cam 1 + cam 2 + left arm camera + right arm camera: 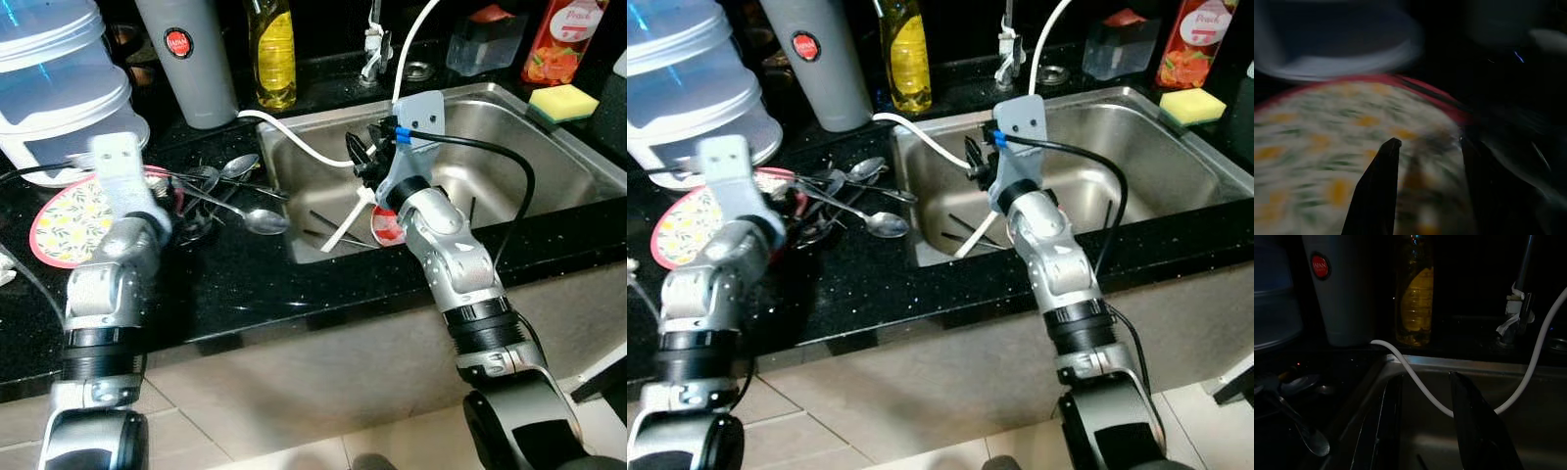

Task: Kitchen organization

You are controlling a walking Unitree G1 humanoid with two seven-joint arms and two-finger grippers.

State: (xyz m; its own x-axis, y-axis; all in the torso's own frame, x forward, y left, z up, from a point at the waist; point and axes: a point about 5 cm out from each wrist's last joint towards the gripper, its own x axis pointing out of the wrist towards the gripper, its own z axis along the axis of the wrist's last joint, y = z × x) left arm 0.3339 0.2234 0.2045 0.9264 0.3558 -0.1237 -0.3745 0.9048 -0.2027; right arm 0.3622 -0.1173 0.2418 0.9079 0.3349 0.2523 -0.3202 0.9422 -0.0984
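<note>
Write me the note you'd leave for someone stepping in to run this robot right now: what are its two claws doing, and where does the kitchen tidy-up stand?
Left gripper: jaws open, empty, hovering over the flowered plate on the black counter.
Right gripper: jaws open, empty, held over the left part of the sink, beside the white hose.
Things: spoons lie piled on the counter between plate and sink; some utensils and a red item lie in the sink. Yellow sponge sits at the sink's far right corner.
Done: nothing visibly sorted.
Left: gather spoons, clear plate and sink.
</note>
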